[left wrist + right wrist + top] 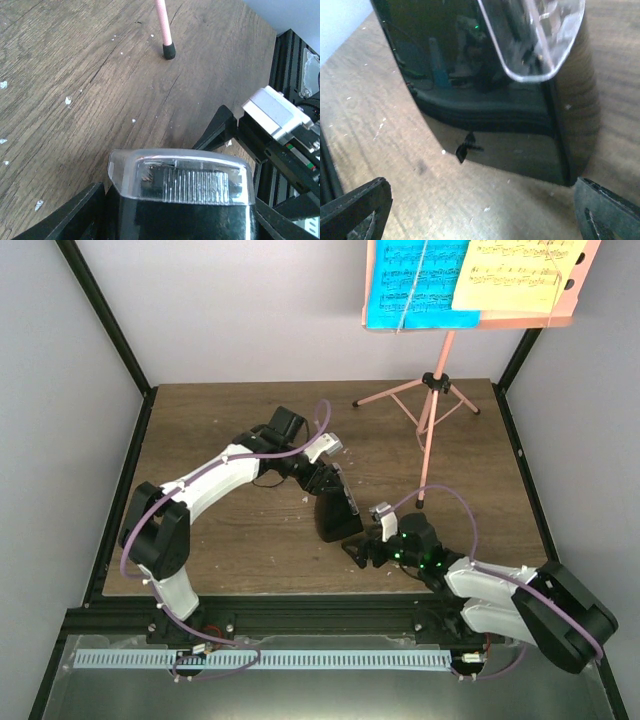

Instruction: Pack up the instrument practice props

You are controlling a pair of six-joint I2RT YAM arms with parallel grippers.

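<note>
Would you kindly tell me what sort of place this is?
Probably a robot test cell: plain walls enclose a wooden table in black framing, with a pink music stand as prop.

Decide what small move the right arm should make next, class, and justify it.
Probably ease the right gripper forward until its open fingers straddle the base of the small black pyramid-shaped metronome, then close. The left gripper appears to grip the metronome's upper end, and the right fingers sit wide apart just short of it above the brown wooden table.
</note>
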